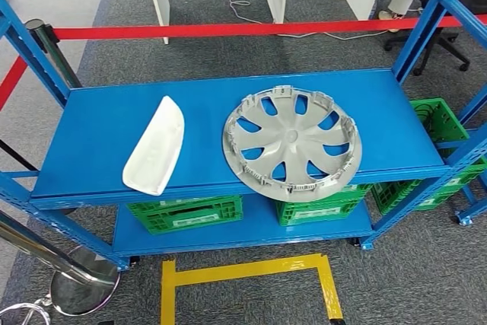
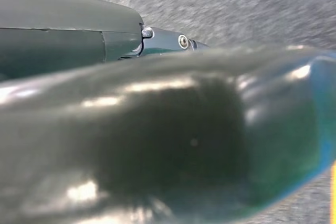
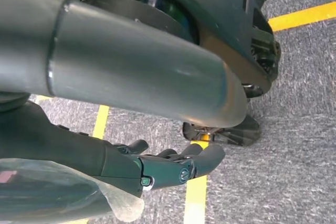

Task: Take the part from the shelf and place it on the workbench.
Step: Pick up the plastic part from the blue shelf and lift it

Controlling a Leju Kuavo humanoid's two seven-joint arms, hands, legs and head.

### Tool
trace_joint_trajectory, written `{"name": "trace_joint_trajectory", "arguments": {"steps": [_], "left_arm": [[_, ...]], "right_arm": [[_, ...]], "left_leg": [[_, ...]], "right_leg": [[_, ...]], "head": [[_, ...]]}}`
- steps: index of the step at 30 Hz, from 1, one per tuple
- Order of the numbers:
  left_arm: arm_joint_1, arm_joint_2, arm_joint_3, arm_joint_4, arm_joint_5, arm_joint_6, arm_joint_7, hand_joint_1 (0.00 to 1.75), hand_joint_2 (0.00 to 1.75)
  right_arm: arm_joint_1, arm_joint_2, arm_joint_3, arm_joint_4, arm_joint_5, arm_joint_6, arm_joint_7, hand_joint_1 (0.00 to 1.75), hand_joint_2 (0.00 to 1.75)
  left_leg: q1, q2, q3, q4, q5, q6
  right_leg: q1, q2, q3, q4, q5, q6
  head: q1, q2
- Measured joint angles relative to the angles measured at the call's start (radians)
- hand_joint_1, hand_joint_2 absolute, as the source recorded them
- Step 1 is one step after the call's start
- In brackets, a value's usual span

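Shelf (image 1: 92, 135), blue, spans mid-frame; white part (image 1: 155, 146) lies left of centre on it, long axis running lower left to upper right; silver wheel cover (image 1: 291, 142) beside it; right hand (image 3: 166, 169) hangs empty, fingers loosely apart; left hand (image 2: 158, 145) too blurred to judge.

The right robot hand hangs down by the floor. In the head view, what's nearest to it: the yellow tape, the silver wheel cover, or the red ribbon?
From the right robot hand:
1. Yellow tape, on the floor right by the robot.
2. Silver wheel cover, at the shelf front edge.
3. Red ribbon, behind the shelf.
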Motion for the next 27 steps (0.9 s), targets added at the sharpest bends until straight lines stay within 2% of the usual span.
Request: {"name": "trace_joint_trajectory", "arguments": {"steps": [4,12,17,27], "left_arm": [[0.000,0.017,-0.029,-0.077,-0.009,0.047,-0.004,0.00,0.00],[0.002,0.024,-0.036,-0.118,-0.026,0.068,-0.005,0.00,0.00],[0.044,0.051,-0.056,-0.423,-0.169,0.165,-0.048,0.00,0.00],[0.103,0.074,-0.054,-0.736,-0.282,0.221,-0.152,0.00,0.00]], "right_arm": [[-0.009,-0.005,0.054,0.000,-0.066,-0.003,-0.008,0.00,0.00],[-0.012,-0.007,0.078,0.000,-0.096,-0.004,-0.013,0.00,0.00],[-0.026,-0.024,0.219,0.000,-0.272,-0.016,-0.041,0.00,0.00],[-0.032,-0.043,0.338,-0.012,-0.405,-0.028,-0.070,0.00,0.00]], "left_leg": [[0.000,0.000,0.000,0.000,0.000,0.000],[0.000,0.000,0.000,0.000,0.000,0.000],[0.000,0.000,0.000,0.001,0.000,0.000],[0.000,0.000,0.000,0.001,0.000,0.000]], "right_leg": [[0.000,0.000,0.000,0.000,0.000,0.000],[0.000,0.000,0.000,0.000,0.000,0.000],[0.000,0.000,0.012,0.000,0.000,0.000],[0.000,0.000,0.012,0.000,0.000,0.000]], "head": [[0.000,0.000],[0.000,0.000],[0.000,0.000],[0.000,0.000]]}}
